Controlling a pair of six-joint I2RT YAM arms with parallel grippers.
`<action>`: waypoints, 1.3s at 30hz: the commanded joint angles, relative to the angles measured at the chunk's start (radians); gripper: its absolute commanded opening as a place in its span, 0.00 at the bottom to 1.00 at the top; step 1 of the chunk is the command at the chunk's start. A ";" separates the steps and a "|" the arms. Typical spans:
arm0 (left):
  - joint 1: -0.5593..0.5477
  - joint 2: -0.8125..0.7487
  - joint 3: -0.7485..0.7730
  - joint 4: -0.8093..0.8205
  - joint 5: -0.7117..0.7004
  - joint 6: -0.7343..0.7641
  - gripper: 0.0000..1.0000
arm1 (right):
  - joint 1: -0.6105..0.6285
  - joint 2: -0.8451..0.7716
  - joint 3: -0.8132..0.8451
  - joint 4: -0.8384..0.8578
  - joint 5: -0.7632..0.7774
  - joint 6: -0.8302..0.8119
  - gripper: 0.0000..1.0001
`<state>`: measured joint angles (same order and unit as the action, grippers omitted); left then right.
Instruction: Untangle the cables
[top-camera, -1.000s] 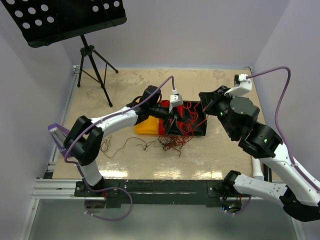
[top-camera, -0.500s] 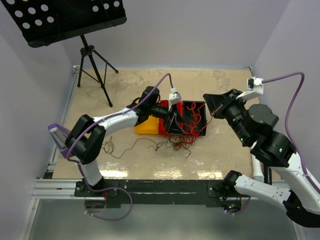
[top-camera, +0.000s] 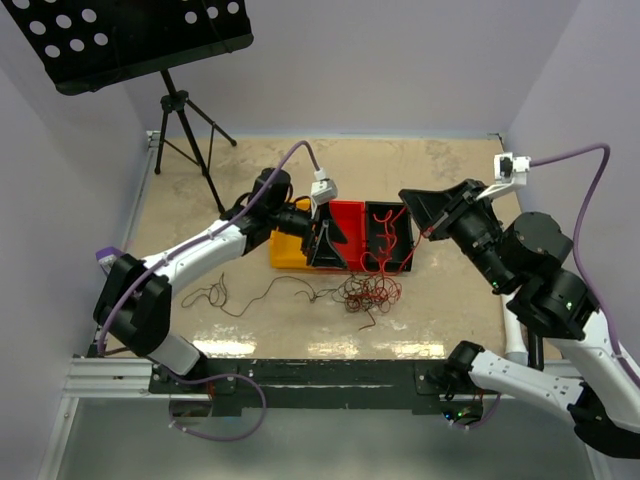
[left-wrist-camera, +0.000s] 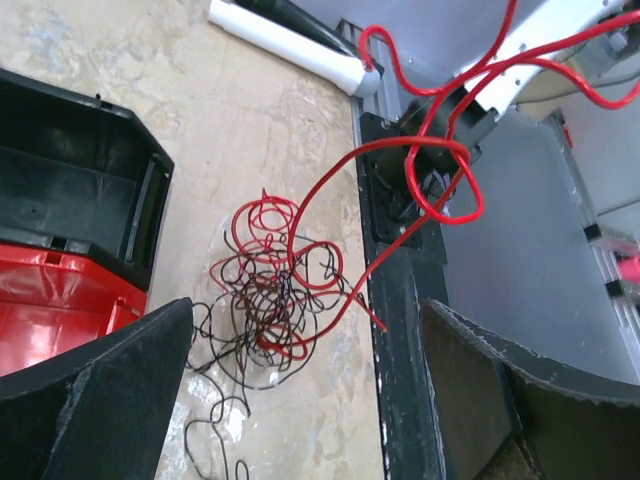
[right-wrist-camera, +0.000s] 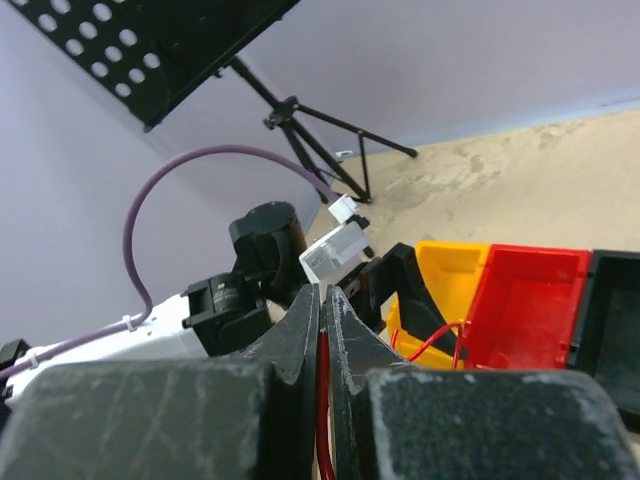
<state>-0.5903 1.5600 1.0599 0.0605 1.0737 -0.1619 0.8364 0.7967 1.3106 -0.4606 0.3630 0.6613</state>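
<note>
A tangle of red and dark cables (top-camera: 372, 293) lies on the table in front of the bins; it also shows in the left wrist view (left-wrist-camera: 268, 300). One red cable (top-camera: 392, 232) rises from it to my right gripper (top-camera: 412, 203), which is shut on it; the strand (right-wrist-camera: 322, 420) shows between the closed jaws. That cable loops in the air in the left wrist view (left-wrist-camera: 440, 185). A thin dark cable (top-camera: 250, 292) trails left from the tangle. My left gripper (top-camera: 326, 246) is open and empty above the yellow and red bins, its fingers (left-wrist-camera: 100, 400) wide apart.
Yellow (top-camera: 287, 251), red (top-camera: 347, 222) and black (top-camera: 395, 245) bins stand side by side mid-table. A music stand's tripod (top-camera: 185, 130) is at the back left. The black front rail (top-camera: 300, 375) runs along the near edge.
My left gripper has drawn back to the left a little, over the yellow and red bins. The tangle has shifted a little right. The right arm has risen a little, still holding the red cable.
</note>
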 joint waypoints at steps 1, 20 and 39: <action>-0.008 -0.026 0.138 -0.242 0.070 0.241 1.00 | -0.003 0.021 0.038 0.122 -0.154 -0.057 0.00; -0.089 -0.061 0.187 -0.350 0.140 0.481 1.00 | -0.003 0.073 0.064 0.278 -0.409 -0.091 0.00; -0.109 -0.130 0.111 -0.283 0.152 0.365 0.00 | -0.003 0.052 0.076 0.274 -0.343 -0.098 0.00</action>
<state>-0.6971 1.4734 1.1843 -0.2291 1.2186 0.1932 0.8364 0.8780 1.3380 -0.2241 -0.0128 0.5819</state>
